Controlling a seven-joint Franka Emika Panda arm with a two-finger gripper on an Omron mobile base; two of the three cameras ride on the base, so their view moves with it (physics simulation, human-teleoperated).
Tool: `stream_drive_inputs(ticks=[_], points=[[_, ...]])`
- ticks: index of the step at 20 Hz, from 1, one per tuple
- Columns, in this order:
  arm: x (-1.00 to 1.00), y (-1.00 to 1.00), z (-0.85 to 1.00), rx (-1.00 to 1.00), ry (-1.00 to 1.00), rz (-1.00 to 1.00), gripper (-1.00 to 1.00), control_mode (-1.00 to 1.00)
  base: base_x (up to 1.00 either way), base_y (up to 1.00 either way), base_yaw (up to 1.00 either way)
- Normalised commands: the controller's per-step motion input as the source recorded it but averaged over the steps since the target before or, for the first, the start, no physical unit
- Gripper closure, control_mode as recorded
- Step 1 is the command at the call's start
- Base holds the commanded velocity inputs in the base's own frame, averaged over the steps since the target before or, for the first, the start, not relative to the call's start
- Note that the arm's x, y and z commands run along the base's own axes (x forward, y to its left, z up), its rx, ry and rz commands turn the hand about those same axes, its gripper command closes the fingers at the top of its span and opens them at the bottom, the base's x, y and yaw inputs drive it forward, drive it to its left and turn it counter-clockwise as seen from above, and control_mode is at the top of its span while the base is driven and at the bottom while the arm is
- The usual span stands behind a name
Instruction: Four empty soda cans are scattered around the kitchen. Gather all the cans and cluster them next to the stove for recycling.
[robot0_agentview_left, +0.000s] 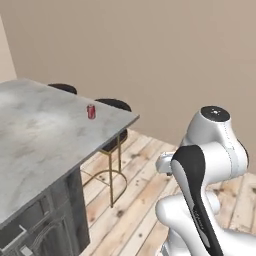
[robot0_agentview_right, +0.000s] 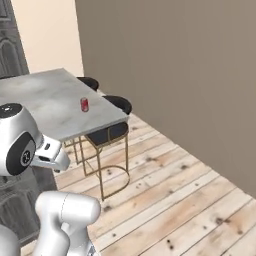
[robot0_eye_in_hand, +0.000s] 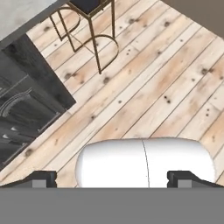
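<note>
One red soda can (robot0_agentview_left: 91, 111) (robot0_agentview_right: 84, 104) stands upright on the grey marble island counter (robot0_agentview_left: 35, 135) (robot0_agentview_right: 45, 100), close to its far corner edge. My gripper (robot0_eye_in_hand: 111, 179) hangs low beside the island and points down at the plank floor. Its two dark fingertips (robot0_eye_in_hand: 41, 178) stand wide apart, open, with nothing between them. The can lies well away from the gripper, up on the counter. The stove is out of view.
Bar stools with black seats and gold wire frames (robot0_agentview_left: 114, 150) (robot0_agentview_right: 107, 134) (robot0_eye_in_hand: 87, 39) stand under the counter's far edge. Dark wood cabinet fronts (robot0_agentview_left: 45, 220) (robot0_eye_in_hand: 22, 96) form the island's side. Light plank floor (robot0_agentview_right: 175, 200) stretches to a beige wall (robot0_agentview_left: 175, 50).
</note>
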Motion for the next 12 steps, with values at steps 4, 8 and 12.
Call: stream_drive_inputs(ticks=[4,8,12], points=[[0.00,0.00,0.00,0.00,0.00,0.00,-1.00,1.00,0.39,-0.53,0.56],[0.00,0.00,0.00,0.00,0.00,0.00,-1.00,1.00,0.35,-0.58,0.57],[0.00,0.00,0.00,0.00,0.00,0.00,-1.00,1.00,0.23,-0.72,0.54]])
